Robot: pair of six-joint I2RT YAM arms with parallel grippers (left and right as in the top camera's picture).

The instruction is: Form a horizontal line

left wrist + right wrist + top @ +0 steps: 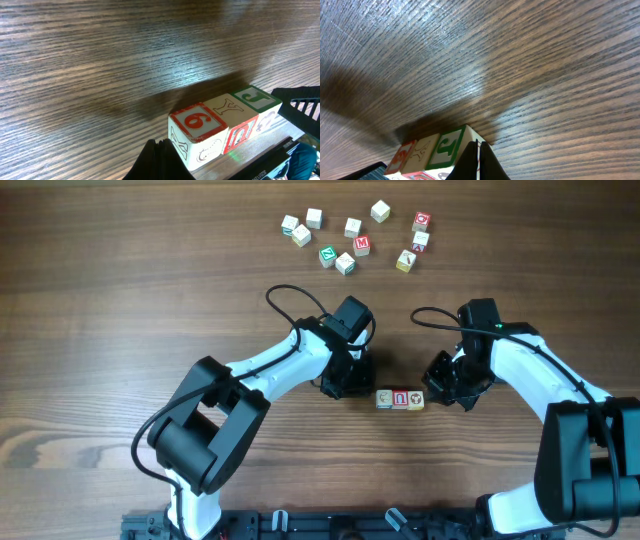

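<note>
Three letter blocks stand side by side in a short row (400, 398) on the wooden table. In the left wrist view they are a red 6 block (197, 122), a plain Y block (230, 107) and a green block (255, 97). My left gripper (160, 152) is shut and empty, its tips right beside the red block's end; it also shows in the overhead view (352, 385). My right gripper (477, 152) is shut and empty, its tips against the green block (447, 145) at the other end; it also shows in the overhead view (450, 392).
Several loose letter blocks (355, 238) lie scattered at the far side of the table, well away from both arms. Cables loop above each wrist. The table's front rail (330, 525) runs along the near edge.
</note>
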